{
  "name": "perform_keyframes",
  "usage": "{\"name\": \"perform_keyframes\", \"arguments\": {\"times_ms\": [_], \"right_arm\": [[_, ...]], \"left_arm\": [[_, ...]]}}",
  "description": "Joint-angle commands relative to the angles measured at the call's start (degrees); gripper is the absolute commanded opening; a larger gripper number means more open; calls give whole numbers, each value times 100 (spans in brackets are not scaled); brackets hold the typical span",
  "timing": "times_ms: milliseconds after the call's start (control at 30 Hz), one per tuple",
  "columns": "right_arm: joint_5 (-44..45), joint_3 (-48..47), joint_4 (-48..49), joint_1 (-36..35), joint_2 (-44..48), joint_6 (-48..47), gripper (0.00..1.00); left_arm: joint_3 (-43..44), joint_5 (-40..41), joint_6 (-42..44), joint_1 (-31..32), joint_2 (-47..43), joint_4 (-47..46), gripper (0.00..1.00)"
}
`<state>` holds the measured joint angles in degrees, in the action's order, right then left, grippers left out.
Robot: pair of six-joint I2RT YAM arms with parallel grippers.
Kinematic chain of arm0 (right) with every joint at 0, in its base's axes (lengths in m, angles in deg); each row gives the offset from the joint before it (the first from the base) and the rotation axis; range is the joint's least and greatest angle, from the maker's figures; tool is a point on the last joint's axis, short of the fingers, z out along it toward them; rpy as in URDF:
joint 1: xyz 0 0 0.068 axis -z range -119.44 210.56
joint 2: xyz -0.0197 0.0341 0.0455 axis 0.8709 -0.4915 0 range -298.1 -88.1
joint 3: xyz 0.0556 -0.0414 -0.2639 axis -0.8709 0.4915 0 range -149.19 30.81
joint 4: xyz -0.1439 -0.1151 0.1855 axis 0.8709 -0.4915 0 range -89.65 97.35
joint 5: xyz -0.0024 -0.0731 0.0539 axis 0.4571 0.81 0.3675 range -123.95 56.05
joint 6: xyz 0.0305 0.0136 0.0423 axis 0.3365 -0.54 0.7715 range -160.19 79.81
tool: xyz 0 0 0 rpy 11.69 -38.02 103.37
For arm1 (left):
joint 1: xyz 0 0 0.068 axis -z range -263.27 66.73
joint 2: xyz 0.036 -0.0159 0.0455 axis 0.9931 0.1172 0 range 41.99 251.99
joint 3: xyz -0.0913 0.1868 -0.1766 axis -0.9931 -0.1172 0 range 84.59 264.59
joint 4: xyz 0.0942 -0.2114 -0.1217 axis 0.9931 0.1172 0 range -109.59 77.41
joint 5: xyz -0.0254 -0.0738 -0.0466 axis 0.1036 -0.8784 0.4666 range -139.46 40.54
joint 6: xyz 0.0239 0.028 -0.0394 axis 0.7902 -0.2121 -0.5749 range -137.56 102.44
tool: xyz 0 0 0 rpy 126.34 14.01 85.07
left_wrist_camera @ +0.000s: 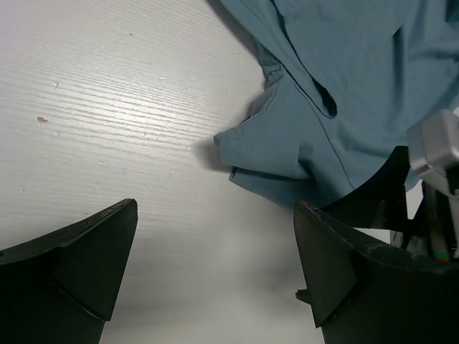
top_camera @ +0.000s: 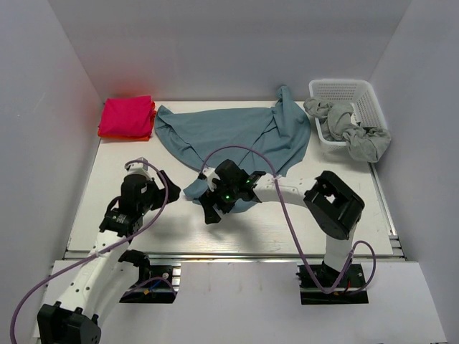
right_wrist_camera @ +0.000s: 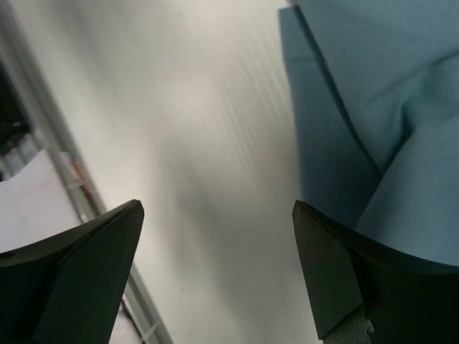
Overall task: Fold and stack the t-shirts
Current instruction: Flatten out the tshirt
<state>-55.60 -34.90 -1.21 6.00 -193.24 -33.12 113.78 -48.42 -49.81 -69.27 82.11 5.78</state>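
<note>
**Left jaws:** wide open, nothing btw. the black fingers [left_wrist_camera: 86, 265], which the lower frame edge cuts off. They sit over bare bench [left_wrist_camera: 107, 107]. A bunched corner of the teal-blue t-shirt [left_wrist_camera: 344, 100] lies just ahead and to the R. The R finger overlaps the cloth in the wrist view, so contact can't be told.

**Right jaws:** wide open, empty. The fingers [right_wrist_camera: 79, 272] are cropped at the bottom of the frame. Folded teal cloth [right_wrist_camera: 373, 107] fills the upper R of that view and is blurred. From the top view these jaws hang over the shirt's near corner and hide part of it.

**Teal-blue t-shirt** [top_camera: 237, 132]: spread mostly flat at back ctr of the bench [top_camera: 358, 172], w/ one point reaching the rear wall. The neck label can't be made out.

**Pink t-shirt** [top_camera: 128, 115]: folded at the back-L corner, on top of an orange t-shirt [top_camera: 125, 137] of which only an edge shows.

**Grey t-shirts** [top_camera: 358, 137]: crumpled in the white lattice basket [top_camera: 344, 89] at back R, spilling over its near rim. How many there are is unclear.
</note>
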Motion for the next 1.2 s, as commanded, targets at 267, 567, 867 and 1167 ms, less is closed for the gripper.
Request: {"name": "perform_keyframes", "arguments": {"times_ms": [267, 567, 867, 1167], "right_arm": [[997, -302, 425, -54, -182, 172, 90], [848, -416, 267, -54, -683, 216, 78], [1090, 585, -76, -124, -200, 251, 53], [1576, 893, -216, -212, -42, 172, 2]], "left_arm": [[-71, 90, -106, -20, 128, 4, 100], [-71, 90, -106, -20, 181, -49, 100], [-177, -937, 385, -20, 558, -795, 100], [-186, -2081, 1080, 155, 2209, -1754, 100]]}}
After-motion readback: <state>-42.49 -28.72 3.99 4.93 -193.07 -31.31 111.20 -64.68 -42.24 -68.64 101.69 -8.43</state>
